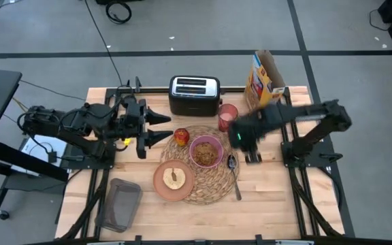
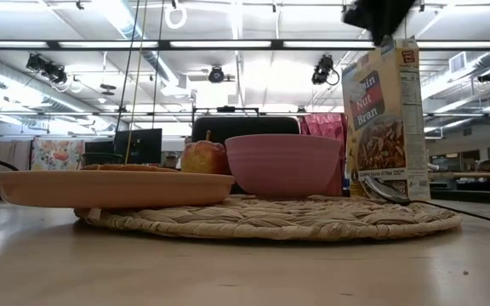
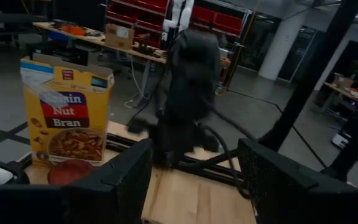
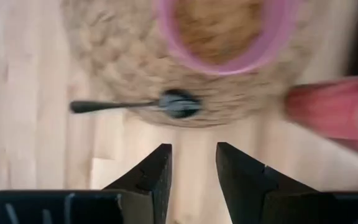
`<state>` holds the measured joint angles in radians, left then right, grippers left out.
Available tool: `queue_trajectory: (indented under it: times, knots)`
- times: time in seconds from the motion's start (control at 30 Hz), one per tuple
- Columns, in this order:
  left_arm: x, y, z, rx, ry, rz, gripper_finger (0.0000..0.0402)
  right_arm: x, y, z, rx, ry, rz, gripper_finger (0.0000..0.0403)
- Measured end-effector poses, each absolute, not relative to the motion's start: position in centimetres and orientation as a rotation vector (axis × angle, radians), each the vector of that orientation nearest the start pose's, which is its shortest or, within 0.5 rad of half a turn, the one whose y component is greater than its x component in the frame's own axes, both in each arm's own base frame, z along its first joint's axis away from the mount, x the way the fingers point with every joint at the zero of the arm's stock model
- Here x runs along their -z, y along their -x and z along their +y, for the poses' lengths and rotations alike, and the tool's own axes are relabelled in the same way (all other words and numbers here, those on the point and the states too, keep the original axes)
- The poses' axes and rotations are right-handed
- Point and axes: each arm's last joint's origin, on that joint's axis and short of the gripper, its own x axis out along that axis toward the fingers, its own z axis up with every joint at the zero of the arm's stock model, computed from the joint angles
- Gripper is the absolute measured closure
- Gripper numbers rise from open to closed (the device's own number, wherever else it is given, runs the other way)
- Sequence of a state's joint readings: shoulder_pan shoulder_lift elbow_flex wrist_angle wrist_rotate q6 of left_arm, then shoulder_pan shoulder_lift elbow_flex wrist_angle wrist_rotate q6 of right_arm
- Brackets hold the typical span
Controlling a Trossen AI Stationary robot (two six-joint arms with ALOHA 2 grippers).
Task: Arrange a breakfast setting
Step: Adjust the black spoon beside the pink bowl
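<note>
The round straw placemat (image 1: 203,182) lies on the table's middle. On it stand the pink bowl (image 1: 206,151), the salmon-brown plate (image 1: 174,179) and the red apple (image 1: 182,136). The metal spoon (image 1: 234,175) lies along the placemat's right edge, its bowl end on the mat (image 4: 178,103). The pink tumbler (image 1: 227,116) stands on the table behind the mat. My right gripper (image 1: 239,135) hovers, open and empty, above the table between the tumbler and the spoon; it also shows in the right wrist view (image 4: 193,163). My left gripper (image 1: 167,128) is open and empty just left of the apple.
The black toaster (image 1: 194,95) and the yellow cereal box (image 1: 264,80) stand at the table's far edge. A grey tray (image 1: 118,203) lies at the near left. Bare wood shows to the right of the mat (image 1: 278,190).
</note>
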<state>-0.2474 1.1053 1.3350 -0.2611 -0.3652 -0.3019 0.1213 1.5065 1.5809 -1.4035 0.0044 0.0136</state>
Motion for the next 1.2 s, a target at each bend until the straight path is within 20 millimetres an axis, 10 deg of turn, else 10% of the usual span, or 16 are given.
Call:
queue_trajectory:
  times: [0.33, 0.7, 0.9, 1.2]
  knots:
    - [-45.1, -21.5, -5.1, -0.089, 0.294, 0.018, 0.0159, -20.5, -24.6, 10.3, -0.212, 0.114, 1.367, 0.0272]
    - [-45.3, -20.9, -4.9, -0.088, 0.314, 0.009, 0.0159, -13.7, -25.7, 13.4, -0.271, 0.082, 1.518, 0.0272]
    - [-45.3, -20.7, -4.9, -0.089, 0.313, 0.014, 0.0159, -13.6, -26.7, 14.2, -0.25, 0.005, 1.47, 0.0272]
    - [-45.4, -20.6, -4.8, -0.092, 0.321, 0.012, 0.0159, -19.3, -26.7, 12.1, -0.071, 0.045, 1.281, 0.0272]
